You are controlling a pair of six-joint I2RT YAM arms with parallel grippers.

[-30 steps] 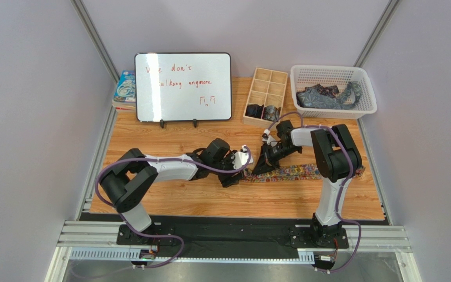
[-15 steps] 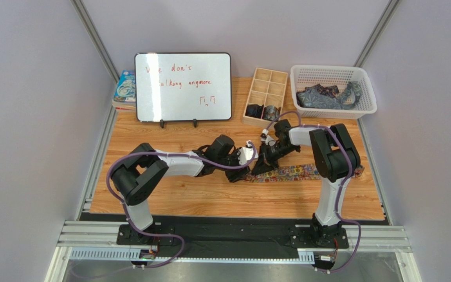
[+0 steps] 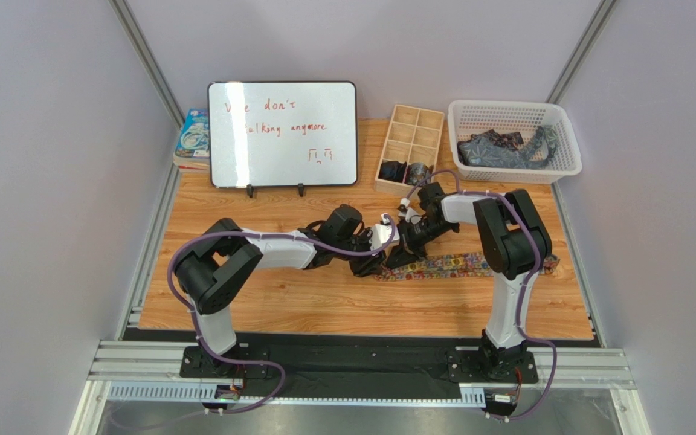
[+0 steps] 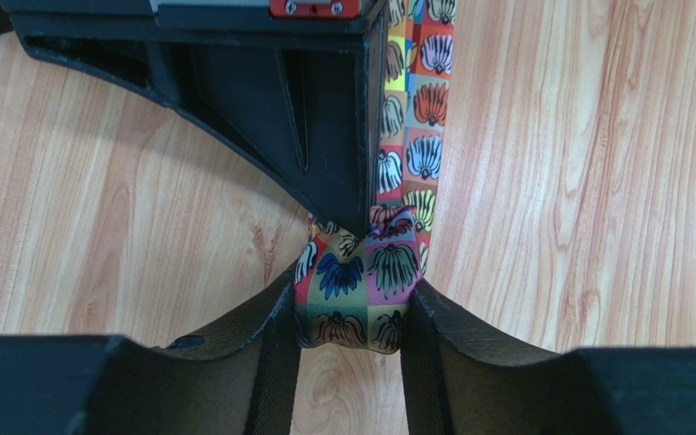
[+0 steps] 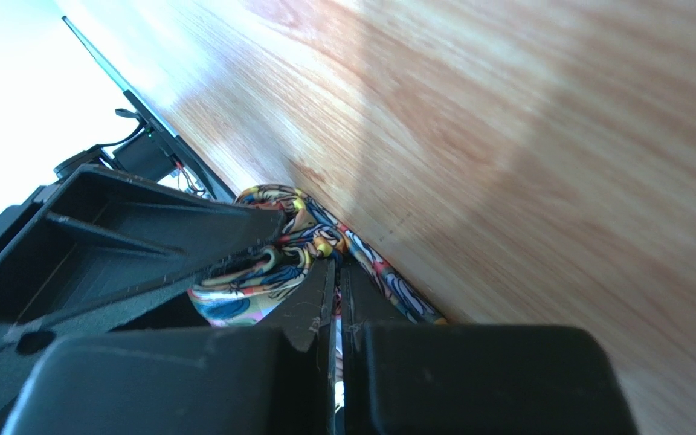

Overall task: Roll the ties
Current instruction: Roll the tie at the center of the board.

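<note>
A multicoloured floral tie [image 3: 456, 265] lies flat along the wooden table, and its left end is curled into a small roll [image 4: 361, 290]. My left gripper [image 4: 352, 288] has a finger pressed against each side of that roll. My right gripper [image 5: 338, 267] is shut, with the tie's end pinched at its tips and the fabric wrapped around them. In the top view the two grippers meet at the roll [image 3: 388, 265]. Dark ties [image 3: 501, 149] are heaped in the white basket. Rolled dark ties [image 3: 405, 172] sit in the wooden box.
A compartmented wooden box [image 3: 406, 111] and a white basket [image 3: 517, 172] stand at the back right. A whiteboard [image 3: 283, 134] on a stand is at the back left, with a book [image 3: 194, 136] beside it. The tie's far end stops just short of the table's right edge [image 3: 553, 265].
My left arm has reached right to the tie's rolled end and its jaws have narrowed onto the roll. The right gripper has stayed shut, shifting slightly left.
</note>
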